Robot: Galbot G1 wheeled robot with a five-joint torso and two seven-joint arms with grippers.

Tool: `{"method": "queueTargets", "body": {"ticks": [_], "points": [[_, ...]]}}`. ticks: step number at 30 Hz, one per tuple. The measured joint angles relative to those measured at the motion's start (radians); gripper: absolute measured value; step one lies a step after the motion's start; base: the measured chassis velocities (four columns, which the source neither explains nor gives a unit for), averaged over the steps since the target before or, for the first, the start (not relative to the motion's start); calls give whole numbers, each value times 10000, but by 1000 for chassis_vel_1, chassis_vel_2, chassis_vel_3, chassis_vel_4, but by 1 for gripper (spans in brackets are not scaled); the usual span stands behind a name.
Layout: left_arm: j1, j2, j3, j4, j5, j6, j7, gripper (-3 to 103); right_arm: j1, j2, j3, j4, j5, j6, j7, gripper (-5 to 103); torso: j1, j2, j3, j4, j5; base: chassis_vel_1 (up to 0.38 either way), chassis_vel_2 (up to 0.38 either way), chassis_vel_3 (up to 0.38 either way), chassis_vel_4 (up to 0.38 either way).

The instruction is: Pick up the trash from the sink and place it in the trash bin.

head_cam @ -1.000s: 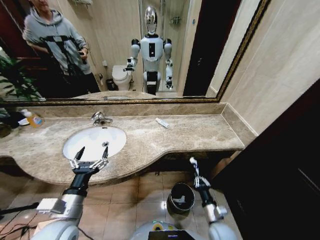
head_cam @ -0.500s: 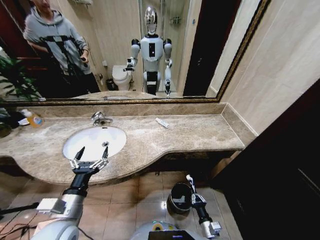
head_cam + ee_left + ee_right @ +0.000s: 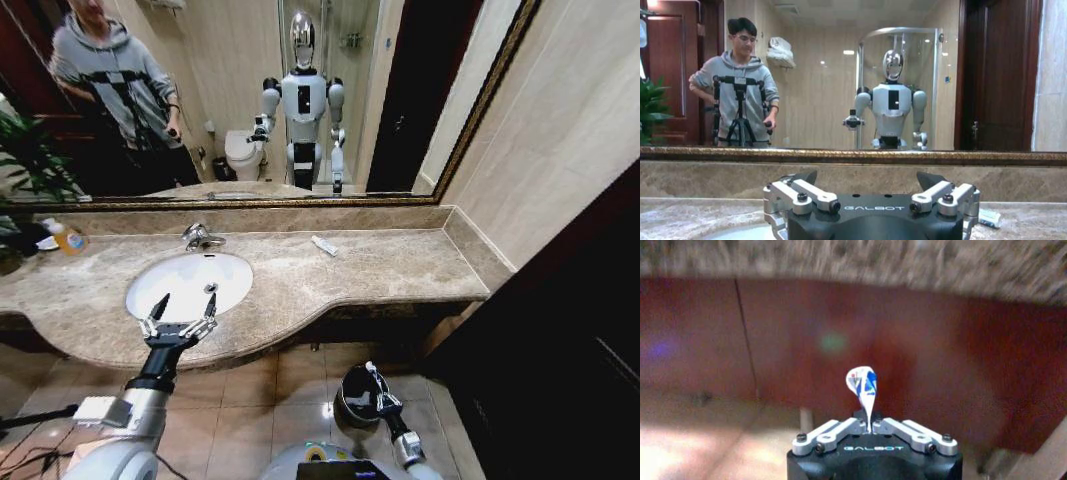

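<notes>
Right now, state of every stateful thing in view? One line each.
left gripper: open, empty, held over the sink's near rim.
right gripper: shut on a small white tube with blue print, low over the trash bin.
trash bin: upright on the floor.
sink: basin looks bare, no water visible.
second white tube: lying on the countertop.

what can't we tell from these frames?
- Bin contents: head view, interior dark and the right hand overlaps it.
- Sink front part: head view, hidden behind the open left hand; left wrist view cuts the basin off at the edge.
- Print on the tube the right hand holds: right wrist view, blurred.
</notes>
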Motion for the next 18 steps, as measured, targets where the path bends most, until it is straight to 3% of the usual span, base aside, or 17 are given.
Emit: {"method": "queueTargets", "body": {"ticks": [5, 18], "points": [[0, 0, 0, 0, 0, 0, 0, 100, 904, 22, 5, -1573, -544, 132, -28, 0, 0, 0, 0, -1, -3, 0, 0, 0, 0], [0, 0, 0, 0, 0, 0, 0, 100, 2875, 454, 71, -4544, 383, -789, -495, 0, 0, 0, 0, 0, -3, 0, 0, 0, 0]]}}
